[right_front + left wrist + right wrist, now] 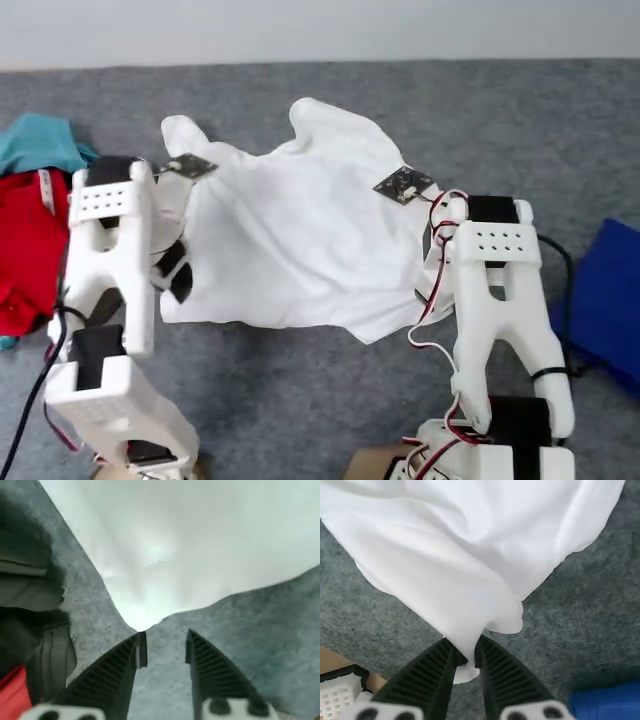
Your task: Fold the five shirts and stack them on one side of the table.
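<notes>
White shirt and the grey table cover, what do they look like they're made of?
The white shirt looks like thin, matte cloth, possibly cotton: it drapes in soft folds and creases. The table cover looks like grey felt or short-pile carpet, judging by its fuzzy, speckled surface.

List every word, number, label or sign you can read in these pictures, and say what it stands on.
No text can be read.
The pale strip, perhaps a label, on the red cloth shirt is too small to read.
The white cloth shirt shows no print.
</notes>
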{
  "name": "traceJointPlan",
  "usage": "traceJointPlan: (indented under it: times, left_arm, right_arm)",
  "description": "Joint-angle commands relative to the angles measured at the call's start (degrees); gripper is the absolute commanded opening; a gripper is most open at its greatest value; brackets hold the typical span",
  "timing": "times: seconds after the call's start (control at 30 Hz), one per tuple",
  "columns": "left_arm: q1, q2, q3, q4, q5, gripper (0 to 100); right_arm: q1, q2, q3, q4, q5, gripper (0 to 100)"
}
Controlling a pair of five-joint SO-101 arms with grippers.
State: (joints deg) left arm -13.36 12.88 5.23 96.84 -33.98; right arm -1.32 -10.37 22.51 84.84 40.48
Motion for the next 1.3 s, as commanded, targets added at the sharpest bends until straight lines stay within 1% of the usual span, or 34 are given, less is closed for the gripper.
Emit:
traceJointPlan:
  times: [0.0, 0.13, 0.27, 0.47, 0.63, 0.87, 0.97, 1.0, 1.07, 1.17, 1.27]
  left_arm:
    - [-1.7, -2.1, 0.4, 0.7, -5.9, 18]
    - [-1.8, -1.3, 1.4, -2.2, -8.9, 21]
    - [-1.9, 3.8, 1.4, -4.0, -10.4, 21]
    - [-2.9, 11.4, 0.8, -9.8, -10.3, 21]
    - [-2.5, 15.7, 0.7, -11.5, -10.4, 16]
    - [-1.5, 17.6, 0.2, -11.3, -10.4, 9]
    - [-0.4, 17.7, 0.4, -11.1, -10.4, 4]
    - [0.3, 17.5, 0.4, -10.7, -10.4, 1]
    - [1.7, 16.7, -0.2, -8.0, -10.4, 1]
    - [3.9, 11.7, -2.8, -3.1, -9.5, 0]
    - [5.6, 1.9, -6.0, -1.3, -6.1, 0]
  right_arm:
    - [0.7, -0.1, -2.8, 0.0, 0.2, 1.0]
    - [0.6, -0.1, -2.8, 0.0, 0.2, 1.0]
    - [0.6, -0.1, -2.8, 0.0, 0.2, 1.0]
    - [0.7, -0.1, -2.8, 0.0, 0.2, 1.0]
    - [0.7, -0.1, -2.8, 0.0, 0.2, 1.0]
    - [0.8, 0.0, -2.8, 0.0, 0.3, 1.0]
    - [0.8, -0.1, -3.3, 0.2, 0.3, 1.0]
    - [0.8, -0.1, -4.3, 0.6, 0.2, 1.0]
    - [1.3, -0.3, -6.7, 1.5, 0.2, 1.0]
    - [1.8, -1.9, -11.1, 2.5, 0.2, 1.0]
    - [1.8, -4.4, -15.1, 4.0, 0.4, 1.0]
